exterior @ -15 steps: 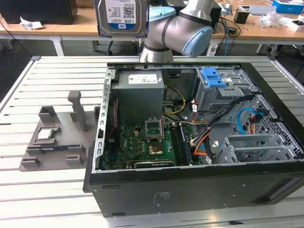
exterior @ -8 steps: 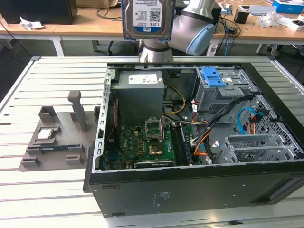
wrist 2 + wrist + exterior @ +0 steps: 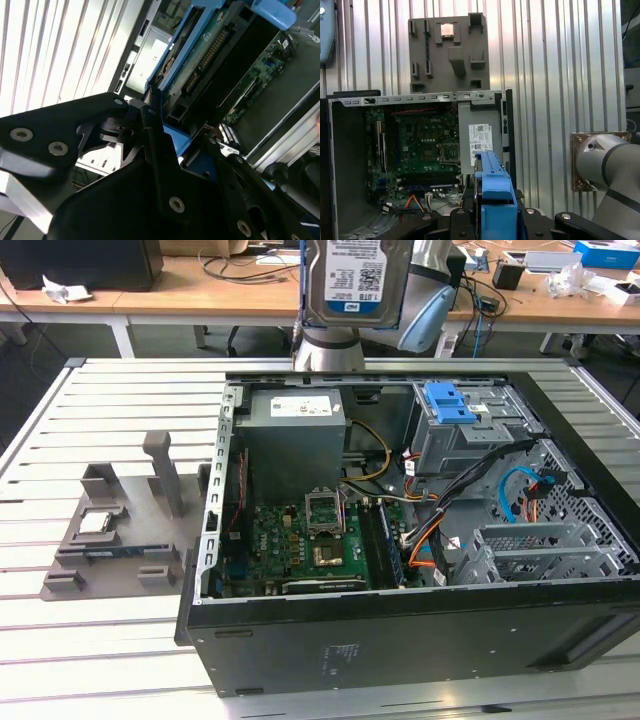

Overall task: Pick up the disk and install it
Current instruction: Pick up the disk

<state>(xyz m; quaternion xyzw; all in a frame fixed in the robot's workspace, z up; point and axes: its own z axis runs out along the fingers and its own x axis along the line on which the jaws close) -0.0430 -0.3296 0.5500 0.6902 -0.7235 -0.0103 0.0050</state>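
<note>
My tool (image 3: 181, 134) is closed on the disk (image 3: 355, 278). Its black fingers (image 3: 154, 150) press against the blue plastic bracket (image 3: 495, 197) that frames the drive.

In the exterior view the disk hangs upright in the air above the far edge of the open computer case (image 3: 400, 640). Its blue-and-white barcode label faces the camera, and my grey and light-blue arm (image 3: 425, 305) is just behind it. The disk touches nothing but the tool.

The case lies on its side on the slatted metal table (image 3: 100, 380). Inside it are a green motherboard (image 3: 300, 540) and a grey power supply (image 3: 295, 435). Toward the exterior view's right stands a grey metal drive cage (image 3: 470, 445) with a blue plastic piece (image 3: 448, 400) on top. The disk is well apart from that cage, higher and toward the exterior view's left.

Beside the case, at the exterior view's left, a grey fixture (image 3: 120, 530) rests on the table and holds 1 small square silver chip (image 3: 97, 521).

In the first wrist view the bracket's narrow edge stands between the tool's 2 black sides, with the open case beyond it.
</note>
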